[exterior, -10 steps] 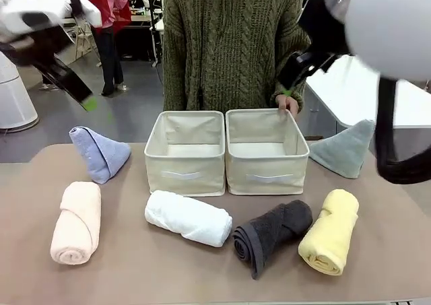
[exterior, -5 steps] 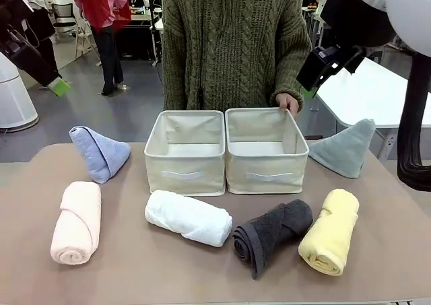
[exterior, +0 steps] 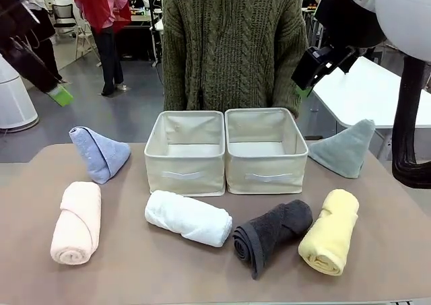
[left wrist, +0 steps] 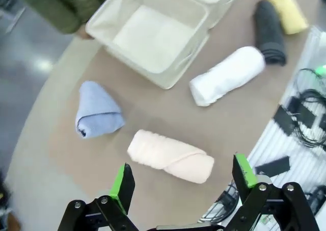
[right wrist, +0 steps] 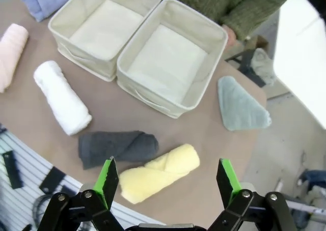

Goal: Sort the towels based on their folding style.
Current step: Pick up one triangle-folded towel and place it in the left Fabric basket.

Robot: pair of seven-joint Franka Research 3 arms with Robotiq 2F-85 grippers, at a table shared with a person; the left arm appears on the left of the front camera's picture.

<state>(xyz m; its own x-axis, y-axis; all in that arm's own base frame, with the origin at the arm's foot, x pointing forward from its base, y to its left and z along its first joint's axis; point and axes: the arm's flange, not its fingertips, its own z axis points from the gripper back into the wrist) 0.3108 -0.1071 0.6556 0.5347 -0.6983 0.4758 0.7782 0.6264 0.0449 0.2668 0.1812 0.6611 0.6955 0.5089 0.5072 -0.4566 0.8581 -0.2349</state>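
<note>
All six towels (exterior: pixel 188 219) lie on the bench (exterior: pixel 135 281) — four rolls (exterior: pixel 330 232) before the bins (exterior: pixel 186 174), two cones (exterior: pixel 100 154) flanking. Both jaws hang spread, empty; best to drop squarely over the middle of the pink roll (left wrist: pixel 170 156).

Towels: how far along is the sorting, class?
Done: nothing; left bin and right bin hold no towels. In hand: nothing; left hand and right hand hang open above the table. Left: pink roll, white roll, dark grey roll, yellow roll, blue cone, grey-teal cone.
</note>
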